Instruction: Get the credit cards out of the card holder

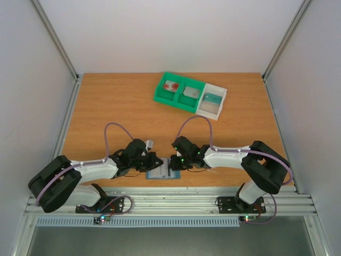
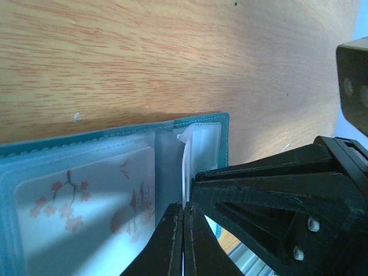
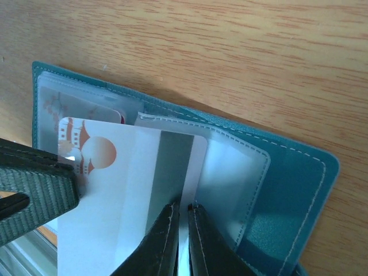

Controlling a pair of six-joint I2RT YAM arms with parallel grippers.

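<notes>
Both arms are at work on one card. The card holder is laid open on the table at its near edge, between the arm bases, so that it can be reached by both wrists from opposite sides.

The left gripper is seen with its fingers pressed fully together on the raised edge of a white card. The card is judged to be pinched there so that it can be taken out.

The right gripper is closed almost flat on the near edge of the same white card, printed with red marks and a grey stripe. This card is shown partly out of its pocket, with its far end free above the plastic.

A blossom-printed piece is visible inside another pocket. Whether it is a card or an insert cannot be told.

Well apart, at the far side of the table, a tray is set with one card in each compartment: a red-marked card and a grey card in the green ones, and a teal card in the white one. The task is judged to be well advanced.
</notes>
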